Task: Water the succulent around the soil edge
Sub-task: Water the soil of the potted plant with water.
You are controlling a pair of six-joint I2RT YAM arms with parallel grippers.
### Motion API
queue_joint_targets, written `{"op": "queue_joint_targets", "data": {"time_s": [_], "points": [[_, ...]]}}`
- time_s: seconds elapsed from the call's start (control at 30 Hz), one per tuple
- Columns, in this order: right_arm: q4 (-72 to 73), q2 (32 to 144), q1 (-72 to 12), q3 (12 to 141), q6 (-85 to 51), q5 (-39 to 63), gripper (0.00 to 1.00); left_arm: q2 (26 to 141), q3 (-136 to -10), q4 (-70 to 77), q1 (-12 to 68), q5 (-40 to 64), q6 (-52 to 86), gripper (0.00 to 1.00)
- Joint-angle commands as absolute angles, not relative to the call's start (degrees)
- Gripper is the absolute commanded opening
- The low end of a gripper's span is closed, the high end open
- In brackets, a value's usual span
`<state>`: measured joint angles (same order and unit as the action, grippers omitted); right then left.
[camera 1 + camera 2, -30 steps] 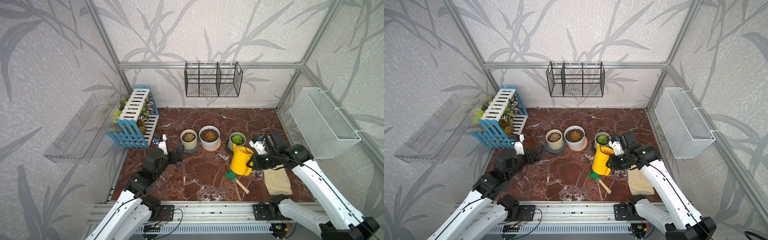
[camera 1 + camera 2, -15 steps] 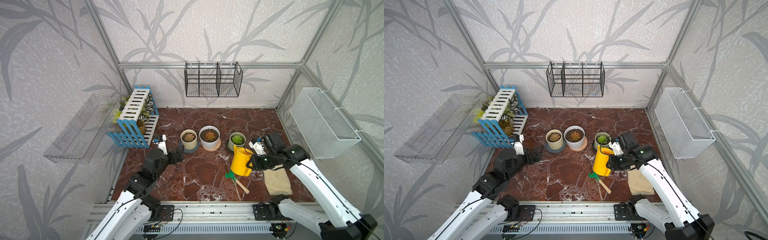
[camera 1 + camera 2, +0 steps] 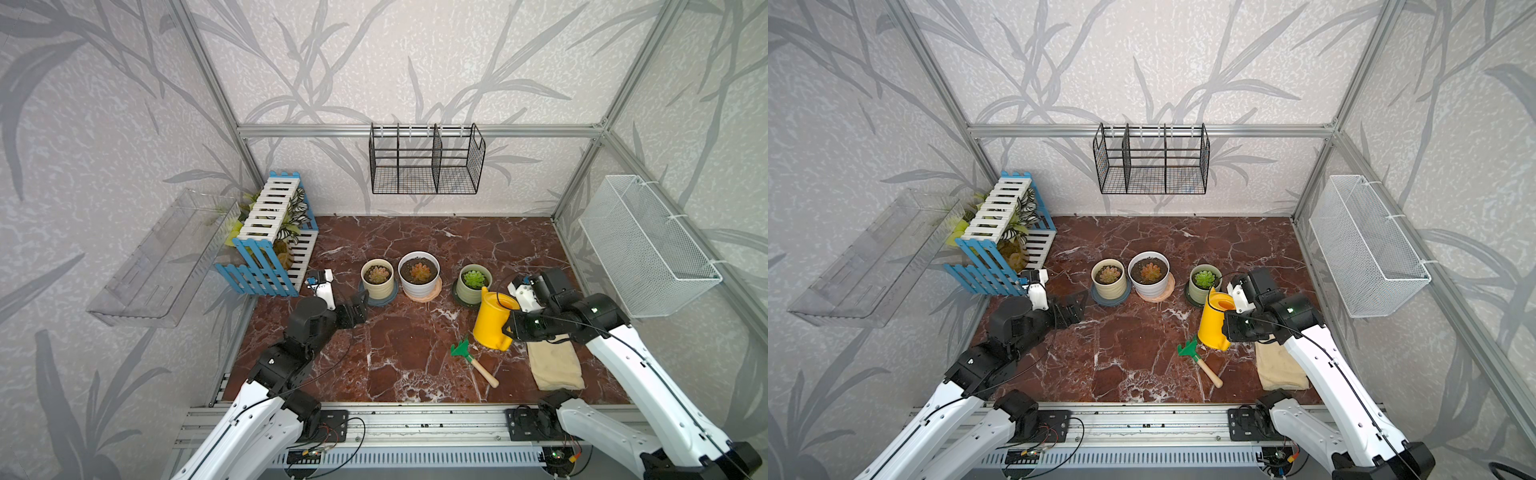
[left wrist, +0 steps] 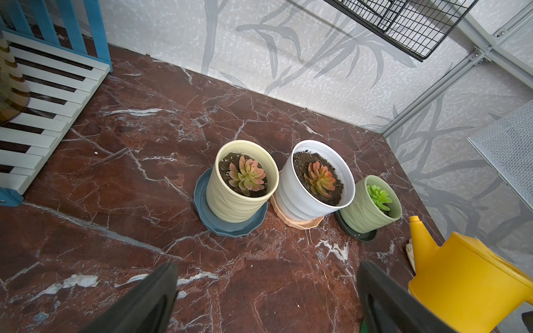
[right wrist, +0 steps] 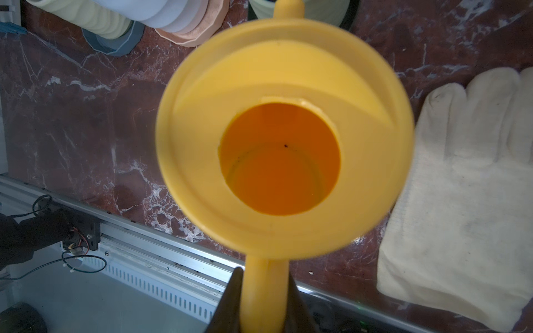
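While right end effector (image 5: pixel 264 276) grips yellow watering can (image 3: pixel 492 322), left end effector (image 4: pixel 266 265) wide, succulent (image 3: pixel 473 278) in sage pot (image 4: pixel 366 214).

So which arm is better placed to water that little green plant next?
The right one. Its jaws are shut on the handle of the yellow watering can, and the spout sits close beside the green plant. The left arm's jaws stand open and empty, over by the cream pot.
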<state>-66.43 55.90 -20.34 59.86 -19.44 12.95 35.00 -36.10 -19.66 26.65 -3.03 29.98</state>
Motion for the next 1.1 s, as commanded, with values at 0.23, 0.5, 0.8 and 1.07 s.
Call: {"op": "queue_joint_targets", "data": {"time_s": [0.23, 0.5, 0.8, 1.07], "points": [[-61.16, 57.39, -24.81, 60.16, -18.52, 17.13, 0.00, 35.21, -35.42, -18.37, 26.46, -2.25, 29.14, 1.00], [-58.95, 58.49, -26.81, 60.30, -19.08, 16.04, 0.00, 35.12, -35.42, -18.46, 26.46, -2.48, 29.13, 1.00], [-60.78, 57.16, -26.65, 58.46, -19.52, 12.69, 0.00, 35.25, -35.51, -18.54, 26.43, -2.68, 29.17, 1.00], [-63.86, 55.59, -24.93, 58.80, -19.88, 8.95, 0.00, 35.29, -35.51, -18.55, 26.45, -2.74, 29.13, 1.00]]}}
